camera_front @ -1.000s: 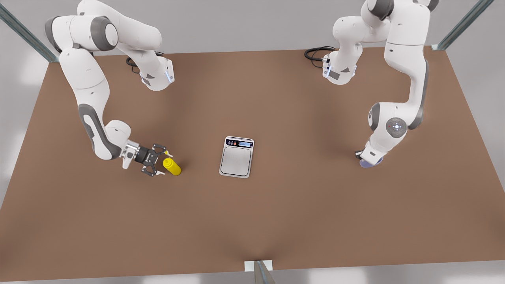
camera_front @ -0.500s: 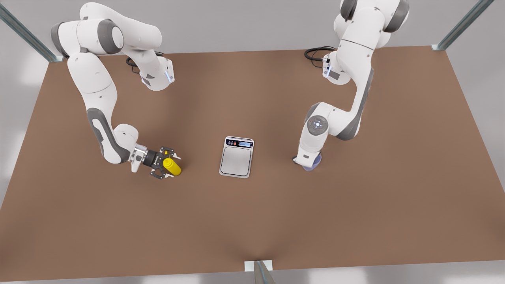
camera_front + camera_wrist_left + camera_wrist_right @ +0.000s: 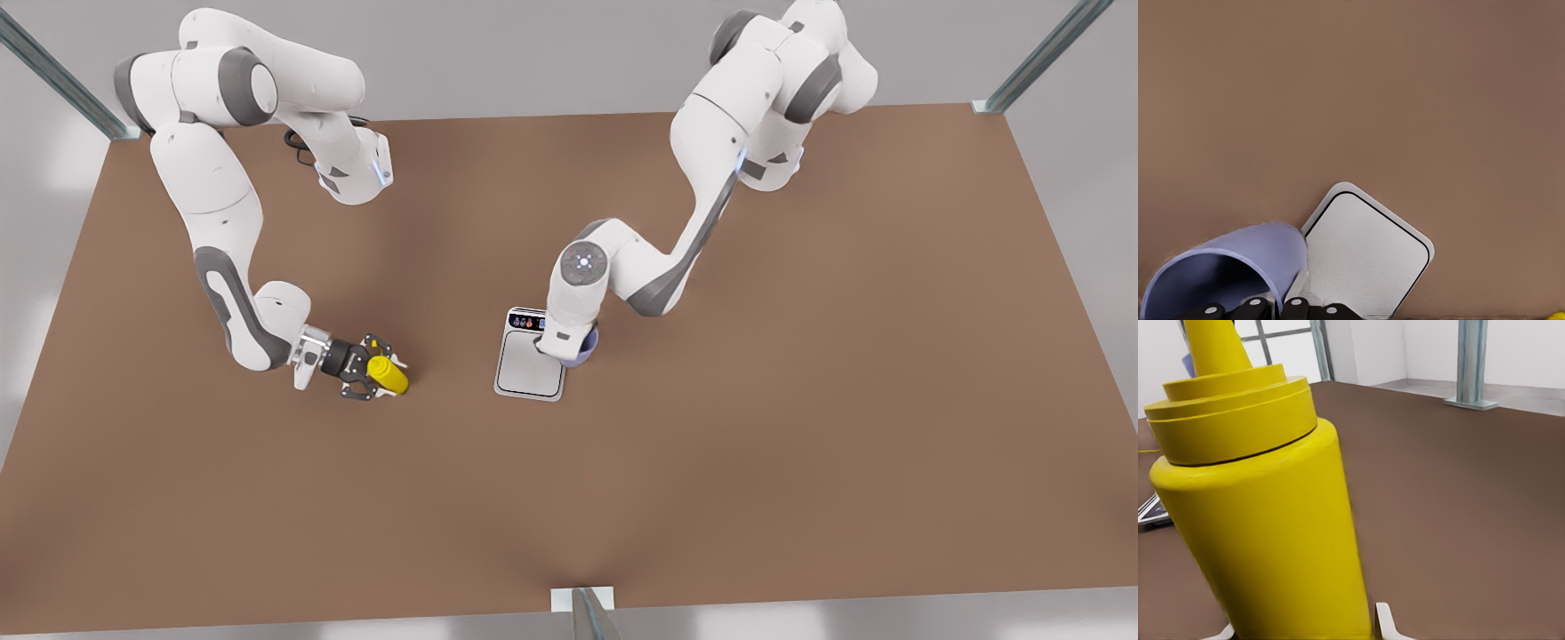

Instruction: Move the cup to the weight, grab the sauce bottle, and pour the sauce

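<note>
since the earlier frames the left end effector (image 3: pixel 569 354) has swung across the worktop (image 3: pixel 800 444) from the front view's right, carrying the cup (image 3: pixel 582 351) to the scale (image 3: pixel 529 373); fingers closed on the cup's wall; cup hangs over the scale's edge on the front view's right, plate centre lying a little further toward the front view's left; right end effector (image 3: pixel 378 378) has drawn in around the upright bottle (image 3: pixel 388 375); cannot tell if it grips yet.
</note>
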Robot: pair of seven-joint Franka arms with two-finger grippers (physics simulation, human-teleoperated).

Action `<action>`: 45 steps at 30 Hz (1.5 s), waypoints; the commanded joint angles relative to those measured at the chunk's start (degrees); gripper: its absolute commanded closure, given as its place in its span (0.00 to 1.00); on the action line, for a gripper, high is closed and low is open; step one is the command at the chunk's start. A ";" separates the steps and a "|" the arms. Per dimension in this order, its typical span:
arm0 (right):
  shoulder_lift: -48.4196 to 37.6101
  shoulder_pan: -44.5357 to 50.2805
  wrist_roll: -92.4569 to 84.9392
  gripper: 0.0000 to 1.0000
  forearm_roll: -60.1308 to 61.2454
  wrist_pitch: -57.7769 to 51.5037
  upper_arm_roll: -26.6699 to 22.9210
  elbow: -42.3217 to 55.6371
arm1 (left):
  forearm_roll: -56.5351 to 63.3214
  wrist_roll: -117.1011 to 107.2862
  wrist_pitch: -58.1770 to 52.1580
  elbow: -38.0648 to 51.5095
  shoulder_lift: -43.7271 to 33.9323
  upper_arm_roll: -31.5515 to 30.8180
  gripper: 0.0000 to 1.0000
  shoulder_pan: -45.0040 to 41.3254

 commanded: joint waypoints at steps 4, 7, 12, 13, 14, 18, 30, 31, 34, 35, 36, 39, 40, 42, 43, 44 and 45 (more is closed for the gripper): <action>0.00 0.09 0.00 0.40 0.96 -0.18 0.00 0.00 | -0.35 -3.40 -0.91 7.93 5.07 0.02 0.79 -1.81; 0.00 0.00 0.00 0.40 1.13 -0.44 0.00 0.00 | 0.44 -5.16 -0.91 12.59 8.67 0.20 0.79 -2.34; -0.09 -0.18 0.00 0.40 1.66 -0.53 0.00 0.09 | 0.36 -6.92 -0.21 14.79 10.25 0.28 0.71 -2.69; -0.18 -0.18 0.09 0.41 1.66 -0.62 0.00 0.09 | 0.36 -6.92 -0.12 14.79 10.25 0.20 0.57 -2.69; -0.44 -0.53 0.09 0.41 1.66 -0.62 0.00 0.09 | 0.36 -6.92 0.06 14.79 10.34 0.28 0.54 -2.78; -3.16 -1.76 0.44 0.41 1.57 -0.71 -0.17 0.00 | 0.36 -8.68 0.32 16.28 11.75 0.28 0.31 -3.31; -11.87 3.78 17.05 0.41 -9.15 14.49 -0.44 3.95 | 0.18 -4.64 -9.87 18.04 4.55 3.27 0.20 -2.78; -12.39 6.24 17.05 0.41 -9.50 17.22 -0.44 4.04 | -0.96 0.80 -14.18 17.95 2.44 4.77 0.20 -0.85; -14.59 10.98 17.05 0.41 -12.22 24.34 -0.44 3.60 | -8.60 35.16 -32.36 13.03 -9.16 12.67 0.19 14.53; -15.29 13.27 17.05 0.41 -14.25 27.50 -0.44 3.43 | -9.49 49.30 -37.99 13.03 -10.40 20.22 0.19 15.68; -15.12 15.29 17.05 0.41 -14.77 29.53 -0.44 3.34 | -9.57 61.71 -40.99 12.94 -10.49 26.64 0.16 15.68; -14.50 15.20 16.96 0.41 -15.65 29.62 -0.53 3.96 | -10.28 69.45 -38.97 1.35 -21.55 25.18 0.14 24.62; -14.41 15.12 17.75 0.41 -18.72 29.53 -0.53 5.19 | -6.78 70.25 -38.88 0.90 -24.02 15.14 0.08 35.01; -16.08 15.29 35.05 0.41 -38.40 29.35 -0.53 5.54 | 0.27 70.42 -24.81 -15.18 -35.63 3.18 0.00 44.68; -16.96 15.47 45.95 0.41 -49.04 29.26 -0.26 5.80 | 0.27 70.07 -26.48 -11.76 -33.25 3.18 0.00 44.68; -17.67 15.73 55.09 0.41 -58.27 29.09 0.00 6.15 | 0.27 70.16 -30.26 -6.49 -29.83 3.18 0.00 44.86; -17.67 17.40 64.49 0.41 -66.09 29.00 0.00 6.94 | 0.36 70.51 -32.73 -3.40 -28.33 3.18 0.00 44.86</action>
